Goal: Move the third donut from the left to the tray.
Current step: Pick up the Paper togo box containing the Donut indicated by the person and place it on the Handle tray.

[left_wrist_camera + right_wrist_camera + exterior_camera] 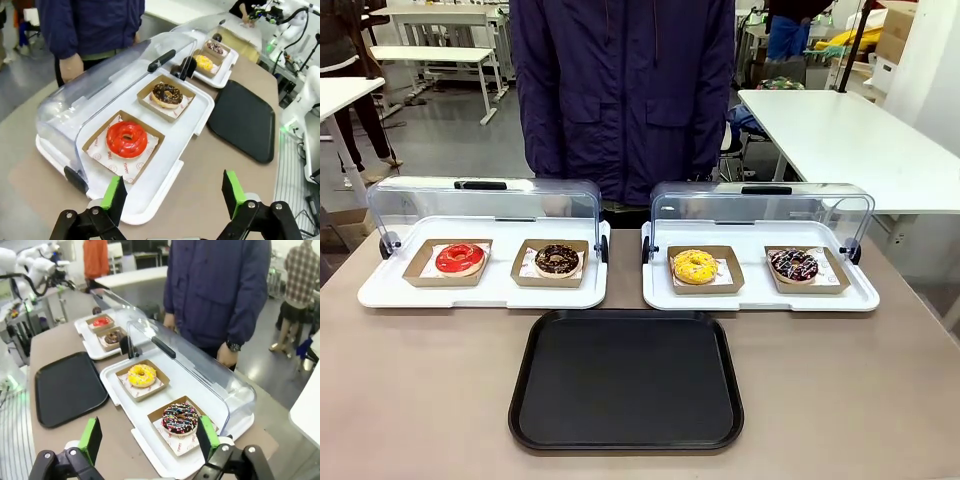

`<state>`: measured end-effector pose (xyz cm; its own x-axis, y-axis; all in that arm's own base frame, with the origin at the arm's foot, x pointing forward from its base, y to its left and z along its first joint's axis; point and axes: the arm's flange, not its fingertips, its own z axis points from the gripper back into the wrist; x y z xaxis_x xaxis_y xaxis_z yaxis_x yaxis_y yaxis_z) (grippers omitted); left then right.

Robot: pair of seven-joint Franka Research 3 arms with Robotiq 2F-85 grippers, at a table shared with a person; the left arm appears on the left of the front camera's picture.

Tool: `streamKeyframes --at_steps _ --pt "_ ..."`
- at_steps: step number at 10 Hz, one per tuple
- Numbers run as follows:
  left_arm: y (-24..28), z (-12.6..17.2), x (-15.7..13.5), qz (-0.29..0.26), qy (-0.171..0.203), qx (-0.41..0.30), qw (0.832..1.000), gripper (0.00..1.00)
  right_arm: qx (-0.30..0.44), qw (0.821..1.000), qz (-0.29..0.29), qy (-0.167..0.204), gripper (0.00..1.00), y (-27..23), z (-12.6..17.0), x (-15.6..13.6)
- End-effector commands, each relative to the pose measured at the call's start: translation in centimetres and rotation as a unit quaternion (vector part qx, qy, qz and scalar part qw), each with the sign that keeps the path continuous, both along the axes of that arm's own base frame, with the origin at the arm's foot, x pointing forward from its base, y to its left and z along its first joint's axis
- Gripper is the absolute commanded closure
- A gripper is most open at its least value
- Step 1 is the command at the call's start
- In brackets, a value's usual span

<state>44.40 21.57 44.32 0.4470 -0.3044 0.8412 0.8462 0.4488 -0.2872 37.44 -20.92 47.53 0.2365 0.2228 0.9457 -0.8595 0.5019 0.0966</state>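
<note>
- left gripper (173, 192): jaws wide apart, holding nothing; it sits far left of the tray (625, 385), outside the front view
- red donut (460, 258), then chocolate donut (557, 259): behind the tray's far-left corner, not wanted
- third donut from the left (695, 266), yellow icing: on its cardboard holder (730, 283), just behind the tray's far-right corner, under a raised clear lid (760, 205) with the near side open
- sprinkled dark donut (793, 264): right of the tray, beyond its far edge
- right gripper (149, 437): jaws spread, empty; the yellow donut lies ahead of them, a bit left of centre, past the sprinkled one
- judgement: the right arm is nearer; the ring has no long axis, and the holder's straight edges look like the better grip
- writing: the paper (102, 155) under the red donut seems to read "SMILE" and "YUMMY", too small to be sure
</note>
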Motion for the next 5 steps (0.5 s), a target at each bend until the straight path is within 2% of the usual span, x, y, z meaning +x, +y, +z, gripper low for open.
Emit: streamKeyframes --at_steps 1,2,5 --pt "-0.1 0.7 -0.3 -0.029 -0.035 -0.025 0.999 0.0 0.009 1.0 0.017 -0.018 0.0 -0.9 -0.1 0.5" --pt "0.0 0.8 -1.5 -0.025 -0.053 -0.03 0.998 0.0 0.019 0.999 0.021 -0.024 0.0 -1.1 -0.2 0.2" --pt "-0.9 0.0 -2.1 -0.043 -0.08 -0.05 0.995 0.0 0.023 0.999 0.022 -0.032 0.0 -1.8 -0.5 0.1"
